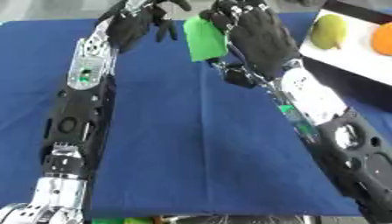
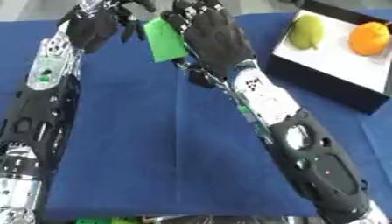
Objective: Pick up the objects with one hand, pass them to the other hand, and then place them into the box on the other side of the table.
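A bright green flat block is held upright above the far middle of the blue table, with my right hand shut on its right side, back of the hand towards the camera. My left hand hovers just left of the block, fingers hanging relaxed and spread, a small gap between them and the block. The box, black-walled with a white floor, stands at the far right. In it lie a yellow-green pear-shaped fruit and an orange.
A blue cloth covers the table under both outstretched arms. Something green peeks out at the table's near edge, lower left. The box's near wall lies close to my right forearm.
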You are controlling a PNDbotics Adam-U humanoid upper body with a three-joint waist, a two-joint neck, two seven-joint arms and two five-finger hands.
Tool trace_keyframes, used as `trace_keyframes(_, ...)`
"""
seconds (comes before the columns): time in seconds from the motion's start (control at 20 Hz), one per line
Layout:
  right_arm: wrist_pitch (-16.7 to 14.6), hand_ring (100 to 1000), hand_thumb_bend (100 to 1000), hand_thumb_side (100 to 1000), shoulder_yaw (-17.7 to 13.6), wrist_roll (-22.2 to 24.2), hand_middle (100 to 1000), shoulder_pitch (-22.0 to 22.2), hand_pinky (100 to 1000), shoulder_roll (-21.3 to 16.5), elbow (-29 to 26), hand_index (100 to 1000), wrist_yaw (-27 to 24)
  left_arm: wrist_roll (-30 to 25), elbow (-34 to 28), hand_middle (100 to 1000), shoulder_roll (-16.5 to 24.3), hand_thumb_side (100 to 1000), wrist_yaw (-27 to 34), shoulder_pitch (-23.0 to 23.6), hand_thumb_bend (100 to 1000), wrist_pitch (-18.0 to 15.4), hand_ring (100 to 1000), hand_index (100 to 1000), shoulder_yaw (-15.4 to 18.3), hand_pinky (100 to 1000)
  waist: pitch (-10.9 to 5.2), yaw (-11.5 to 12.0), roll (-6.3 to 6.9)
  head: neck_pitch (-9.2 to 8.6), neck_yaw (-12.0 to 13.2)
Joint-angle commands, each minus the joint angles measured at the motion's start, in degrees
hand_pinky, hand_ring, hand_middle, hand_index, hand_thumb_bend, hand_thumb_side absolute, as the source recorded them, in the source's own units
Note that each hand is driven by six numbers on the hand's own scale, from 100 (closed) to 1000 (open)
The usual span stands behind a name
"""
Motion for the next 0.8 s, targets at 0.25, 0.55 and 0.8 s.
trace_keyframes(0.25,0.6,444,131,223,-2.0,0.4,460,-0.9,793,-2.1,-0.4,250,1.6,-4.4,-1.9,697,3.2,928,2.3,-1.8,309,-2.2,243,851,2.0,500,-1.04,-0.2,0.12,-0.11,0.3)
trace_keyframes(0.55,3.5,454,143,171,-5.5,0.6,461,-1.1,789,-6.2,1.1,268,1.9,-4.4,-2.3,698,10.1,881,9.2,-1.8,246,-3.5,255,849,1.8,514,-1.45,0.1,0.75,-0.11,-0.6)
trace_keyframes(0.8,10.0,490,120,100,-12.1,-0.9,485,-0.2,782,-10.7,6.4,346,2.2,-4.4,-4.9,696,15.9,851,17.2,1.9,216,-4.3,277,849,1.0,522,-2.01,0.8,1.36,-0.11,-2.6)
